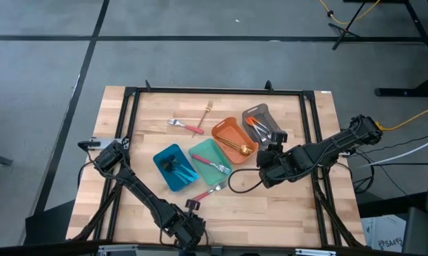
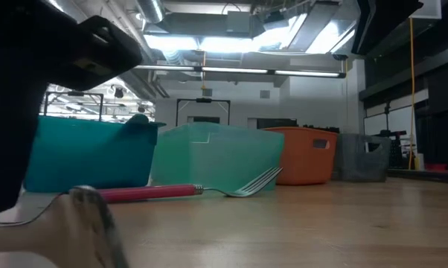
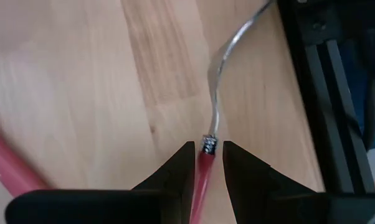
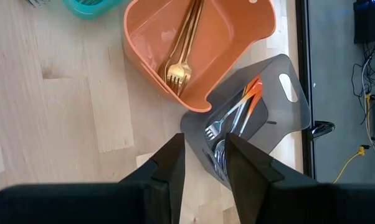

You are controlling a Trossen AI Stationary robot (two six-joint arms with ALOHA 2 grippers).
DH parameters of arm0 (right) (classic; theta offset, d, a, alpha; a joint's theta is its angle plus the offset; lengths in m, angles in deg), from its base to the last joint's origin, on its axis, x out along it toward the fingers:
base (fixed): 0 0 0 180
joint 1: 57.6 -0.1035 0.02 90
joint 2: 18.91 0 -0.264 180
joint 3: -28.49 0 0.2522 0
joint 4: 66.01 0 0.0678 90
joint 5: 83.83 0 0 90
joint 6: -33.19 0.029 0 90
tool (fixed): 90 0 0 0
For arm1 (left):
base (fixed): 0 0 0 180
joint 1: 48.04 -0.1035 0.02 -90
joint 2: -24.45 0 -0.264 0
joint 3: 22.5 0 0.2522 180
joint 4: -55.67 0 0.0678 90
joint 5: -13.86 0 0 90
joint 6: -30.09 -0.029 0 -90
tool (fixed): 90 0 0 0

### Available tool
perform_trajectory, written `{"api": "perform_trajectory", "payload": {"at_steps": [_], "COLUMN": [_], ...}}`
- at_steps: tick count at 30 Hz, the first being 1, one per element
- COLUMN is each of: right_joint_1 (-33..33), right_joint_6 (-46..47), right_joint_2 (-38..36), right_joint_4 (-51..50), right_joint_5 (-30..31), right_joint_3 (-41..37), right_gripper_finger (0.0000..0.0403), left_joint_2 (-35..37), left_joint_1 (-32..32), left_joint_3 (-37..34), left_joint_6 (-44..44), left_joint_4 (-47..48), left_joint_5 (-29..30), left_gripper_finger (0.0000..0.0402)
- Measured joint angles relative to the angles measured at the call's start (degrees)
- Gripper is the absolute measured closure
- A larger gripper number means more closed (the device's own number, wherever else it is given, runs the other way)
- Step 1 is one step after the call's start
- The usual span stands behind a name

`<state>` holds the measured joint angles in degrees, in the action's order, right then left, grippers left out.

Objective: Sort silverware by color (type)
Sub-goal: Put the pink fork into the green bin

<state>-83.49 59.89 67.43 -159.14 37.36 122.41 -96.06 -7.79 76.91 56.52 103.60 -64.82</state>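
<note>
Poised around a red-handled fork's handle near the table's front edge, the left gripper (image 3: pixel 207 163) seemed part open. The fork looked light, stiff and slippery. The right gripper (image 4: pixel 204 163) hovered released above the grey tray (image 4: pixel 281 99).

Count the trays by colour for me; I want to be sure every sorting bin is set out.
Blue tray: 1
Teal tray: 1
Orange tray: 1
Grey tray: 1
Total: 4 trays
</note>
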Motion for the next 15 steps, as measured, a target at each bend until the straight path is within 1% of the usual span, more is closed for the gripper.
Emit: {"api": "perform_trajectory", "payload": {"at_steps": [5, 10, 15], "right_joint_1": [-0.02, -0.02, -0.02], "right_joint_6": [0.0, 0.02, 0.01], "right_joint_2": [0.0, 0.0, 0.0], "right_joint_4": [0.01, -0.01, 0.01], "right_joint_5": [-0.01, 0.01, -0.01], "right_joint_3": [0.0, 0.0, 0.0], "right_gripper_finger": [0.0297, 0.0297, 0.0297], "left_joint_2": [-0.06, -1.89, -2.55], "left_joint_1": [-0.11, -0.09, -0.04], "left_joint_3": [0.0, 0.0, 0.07], "left_joint_6": [-0.02, -0.04, -0.09], "left_joint_4": [-0.35, -0.9, -1.4], "left_joint_5": [0.19, -0.42, 0.28], "left_gripper_finger": [0.0325, 0.0325, 0.0325]}}
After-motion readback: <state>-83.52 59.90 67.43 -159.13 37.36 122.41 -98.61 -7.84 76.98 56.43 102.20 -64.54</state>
